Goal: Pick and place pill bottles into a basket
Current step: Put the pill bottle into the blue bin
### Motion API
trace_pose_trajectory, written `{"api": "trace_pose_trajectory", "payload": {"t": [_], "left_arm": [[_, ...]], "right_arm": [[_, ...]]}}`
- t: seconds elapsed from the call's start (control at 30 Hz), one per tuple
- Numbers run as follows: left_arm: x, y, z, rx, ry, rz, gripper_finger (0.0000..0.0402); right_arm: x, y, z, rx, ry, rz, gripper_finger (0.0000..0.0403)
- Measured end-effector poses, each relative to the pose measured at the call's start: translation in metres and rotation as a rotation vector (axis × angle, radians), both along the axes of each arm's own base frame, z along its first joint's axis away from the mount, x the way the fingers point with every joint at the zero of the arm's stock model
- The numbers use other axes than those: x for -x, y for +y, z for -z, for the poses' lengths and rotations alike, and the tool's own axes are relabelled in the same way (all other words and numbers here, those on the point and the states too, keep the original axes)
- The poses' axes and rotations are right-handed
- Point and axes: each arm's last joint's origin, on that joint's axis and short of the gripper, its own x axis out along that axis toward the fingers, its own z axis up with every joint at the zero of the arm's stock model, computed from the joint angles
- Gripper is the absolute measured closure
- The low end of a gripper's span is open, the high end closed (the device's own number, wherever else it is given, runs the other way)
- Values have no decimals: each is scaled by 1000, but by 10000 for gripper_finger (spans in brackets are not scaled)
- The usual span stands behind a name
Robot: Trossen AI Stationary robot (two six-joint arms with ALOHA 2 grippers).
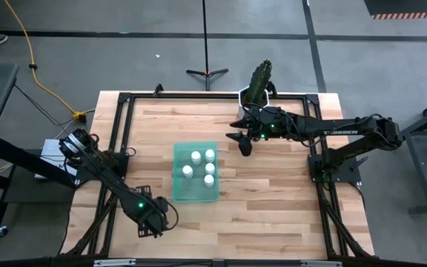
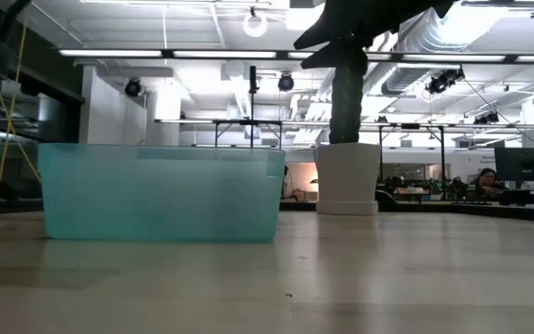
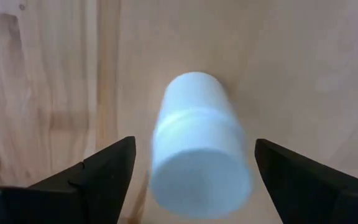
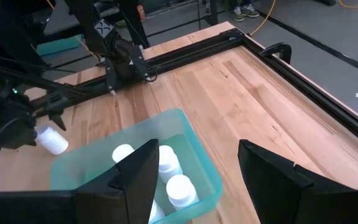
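My left pincer (image 1: 154,220) sits at the lower left of the high view, just left of the basket (image 1: 178,191), with its fingers spread apart. Between them, in the left wrist view, stands the pill bottle (image 3: 197,146) I judge to be next. It rests upright on the desk (image 1: 273,208), cap towards me, its long axis running straight away from my wrist, so the two fingers (image 3: 107,171) flank its round sides without touching. It looks centred in the gap, perhaps a shade nearer the finger on the frame's right. The right wrist view shows the same bottle white against the wood beside my left arm, outside the basket wall.

The basket stands mid-frame in the high view with five bottles (image 1: 196,156) upright inside it. It is close to my left pincer and a little to its right and up the frame, so the carry should be short.

My right pincer (image 1: 245,142) hovers right of the basket's upper corner, near the cactus pot (image 1: 258,95), fingers apart and holding nothing. It is well away from the standing bottle, so the left arm is plainly the nearer one for this pick. I judge that closing squarely across the bottle's width is what matters; a round body could tip if one finger meets it first.
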Motion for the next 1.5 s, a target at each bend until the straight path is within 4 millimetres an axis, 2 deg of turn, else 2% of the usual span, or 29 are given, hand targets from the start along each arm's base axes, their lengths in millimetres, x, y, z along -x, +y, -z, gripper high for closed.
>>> {"api": "trace_pose_trajectory", "payload": {"t": [0.3,0.93,1.17,1.33,1.5], "left_arm": [[2,3,12,10,-16,-1,49],[2,3,16,14,-40,60,183],[3,2,16,52,-7,49,188],[2,-2,8,116,56,55,190],[-3,-6,-12,116,57,118,192]], "right_arm": [[0,0,0,11,3,-5,192],[0,0,0,24,6,-10,192],[0,0,0,24,5,-10,192],[0,0,0,24,5,-10,192],[0,0,0,23,5,-10,192]]}}
